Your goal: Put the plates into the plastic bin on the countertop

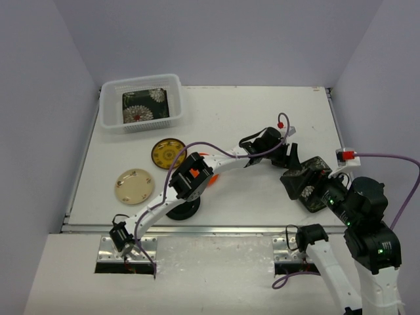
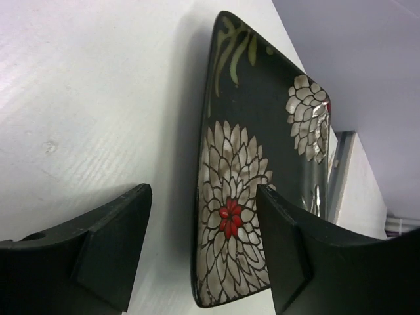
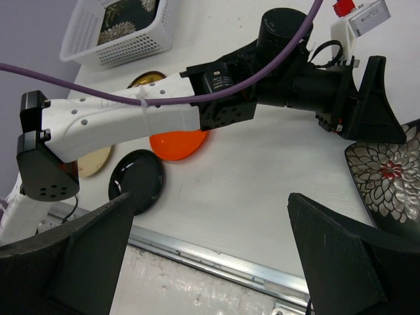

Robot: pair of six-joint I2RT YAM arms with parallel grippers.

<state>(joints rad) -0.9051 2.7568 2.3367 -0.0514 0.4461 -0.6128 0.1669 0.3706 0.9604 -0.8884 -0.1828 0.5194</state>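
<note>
**Left gripper open astride flowered plate edge; one plate in bin**

The left gripper (image 2: pixel 203 193) is spread wide. In its wrist view one finger (image 2: pixel 108 252) is over bare countertop (image 2: pixel 85 105) and the other finger (image 2: pixel 292 252) is over the flowered square plate (image 2: pixel 252 164), so the plate's edge sits between the jaws. Cannot tell whether either pad touches it. The plate is black with white flowers with red centres.

In the top view this plate (image 1: pixel 310 178) lies at the right of the countertop, just in front of the left gripper (image 1: pixel 289 154). The left arm (image 1: pixel 216 164) reaches across the table to it.

The right gripper (image 3: pixel 211 197) is also wide open and holds nothing. It hangs over the near right part of the table, with the same plate (image 3: pixel 387 172) at the right edge of its view.

Under the left arm are an orange plate (image 3: pixel 177 143) and a black round plate (image 3: pixel 136 180), both flat on the table and close together. Further left are a cream plate (image 1: pixel 134 186) and a yellow-patterned plate (image 1: pixel 168 153), apart from each other.

The plastic bin (image 1: pixel 108 108) stands at the far left corner with a second flowered plate (image 1: pixel 144 105) flat inside it. A metal rail (image 1: pixel 197 230) runs along the near edge.
</note>
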